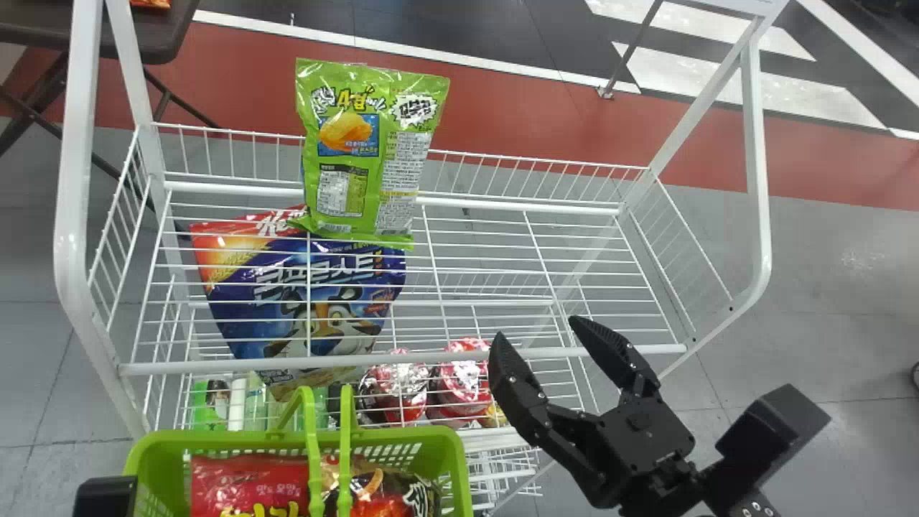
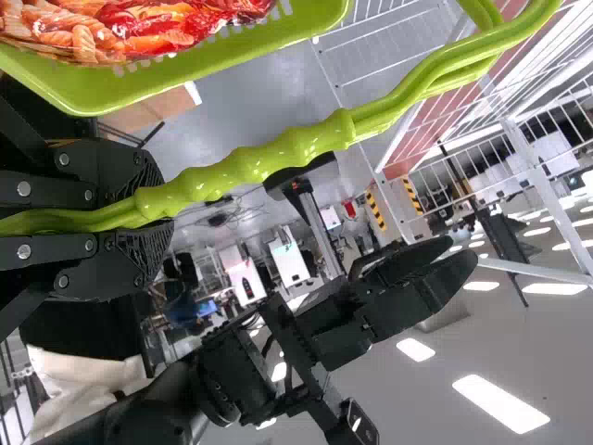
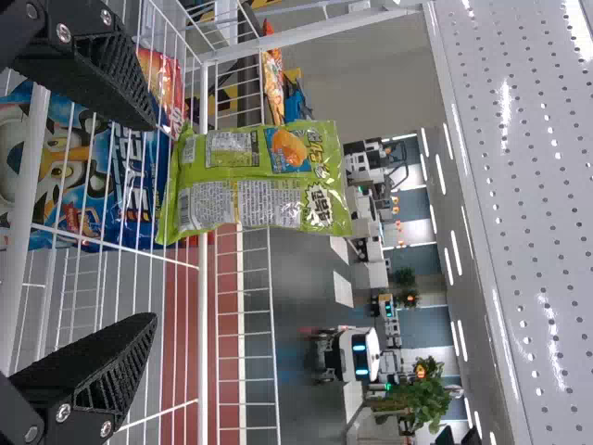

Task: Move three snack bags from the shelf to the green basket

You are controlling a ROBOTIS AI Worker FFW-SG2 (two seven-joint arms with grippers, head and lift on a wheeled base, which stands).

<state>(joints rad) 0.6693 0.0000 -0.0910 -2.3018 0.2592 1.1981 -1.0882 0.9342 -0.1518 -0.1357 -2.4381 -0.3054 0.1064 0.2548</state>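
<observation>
Green snack bag [image 1: 370,154] upright, we log, far side of wire shelf [image 1: 402,362], left of centre; right gripper [image 1: 537,329] near right, fingers released; left gripper [image 1: 106,497] near left, fingers grasping green basket [image 1: 402,436] by its handle [image 1: 312,438].

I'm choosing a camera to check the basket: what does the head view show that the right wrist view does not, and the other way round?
The head view adds the green basket, the red bag in it and the shiny red packs on a lower rack. The right wrist view adds the green plant and the machine with blue lights. Both share the green snack bag, the blue bag, the white wire shelf and the right pincer.
</observation>
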